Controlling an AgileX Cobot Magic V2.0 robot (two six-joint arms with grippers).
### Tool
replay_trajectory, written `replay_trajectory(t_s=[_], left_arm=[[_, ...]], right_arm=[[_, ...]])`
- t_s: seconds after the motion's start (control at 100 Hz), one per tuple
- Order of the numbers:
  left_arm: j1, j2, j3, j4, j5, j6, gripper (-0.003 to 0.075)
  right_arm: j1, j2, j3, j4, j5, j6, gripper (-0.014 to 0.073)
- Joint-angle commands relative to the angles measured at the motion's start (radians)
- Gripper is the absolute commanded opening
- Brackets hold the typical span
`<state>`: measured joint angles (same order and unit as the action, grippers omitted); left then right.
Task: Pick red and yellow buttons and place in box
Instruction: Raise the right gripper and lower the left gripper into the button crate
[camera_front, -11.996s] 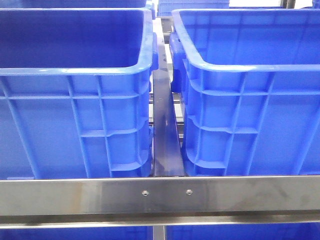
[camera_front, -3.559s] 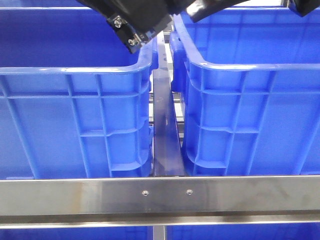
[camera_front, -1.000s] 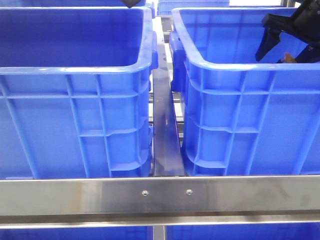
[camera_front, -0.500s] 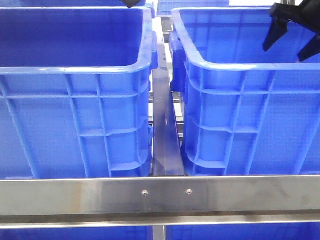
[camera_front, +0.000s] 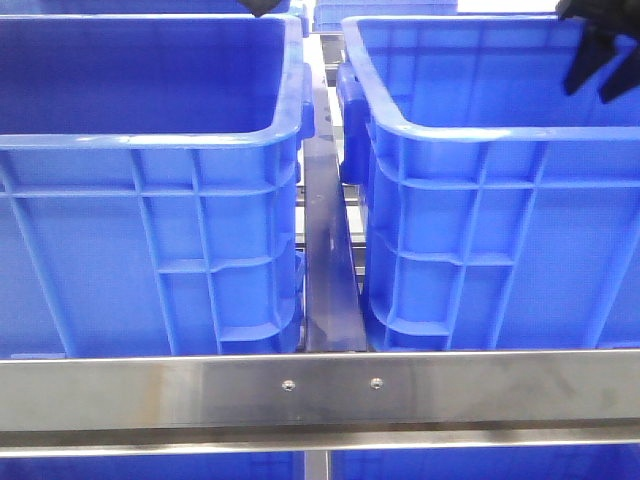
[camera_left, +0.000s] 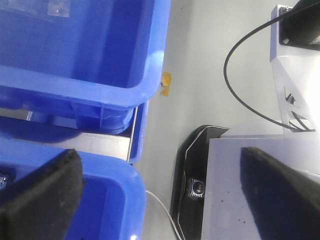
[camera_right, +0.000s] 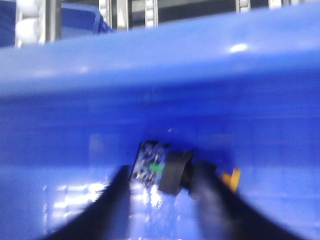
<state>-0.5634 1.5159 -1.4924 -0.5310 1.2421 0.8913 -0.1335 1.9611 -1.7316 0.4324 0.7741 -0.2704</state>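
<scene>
Black-bodied button (camera_right: 167, 172) between right jaws, over blue box (camera_right: 160, 90).

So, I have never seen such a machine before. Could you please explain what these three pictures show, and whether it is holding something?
This is a robot with two arms, each ending in a two-fingered gripper. The front view looks forward at two blue bins, the left bin and the right bin, behind a metal rail. The right gripper hangs open over the right bin. The other two pictures come from cameras on the wrists. The left gripper is open and empty, high above the bins and a grey floor. The right wrist view is blurred: between its fingers, down in the bin, lies a small button part, not gripped as far as I can tell.
</scene>
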Motion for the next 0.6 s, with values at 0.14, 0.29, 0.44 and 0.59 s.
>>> replay_trajectory(t_s=[0.14,0.29,0.44,0.59], left_arm=[[-0.009,-0.041,-0.032,-0.045,0.024,-0.017,0.0507],[-0.007,-0.041,-0.032,-0.044,0.020,-0.017,0.0492],[-0.007,-0.041,-0.032,-0.043,0.020,-0.018,0.0492],[-0.007,-0.041,-0.032,-0.043,0.020,-0.018,0.0492]], right_arm=[[0.018,-0.140,0.032,0.009,0.000,-0.044,-0.0062],[0.042,-0.244,0.155,0.008,-0.081,-0.054,-0.0063],[0.069,-0.381,0.302,0.006,-0.182,-0.056,-0.0063],[0.089,-0.518,0.461,0.006,-0.232,-0.056,-0.0063]])
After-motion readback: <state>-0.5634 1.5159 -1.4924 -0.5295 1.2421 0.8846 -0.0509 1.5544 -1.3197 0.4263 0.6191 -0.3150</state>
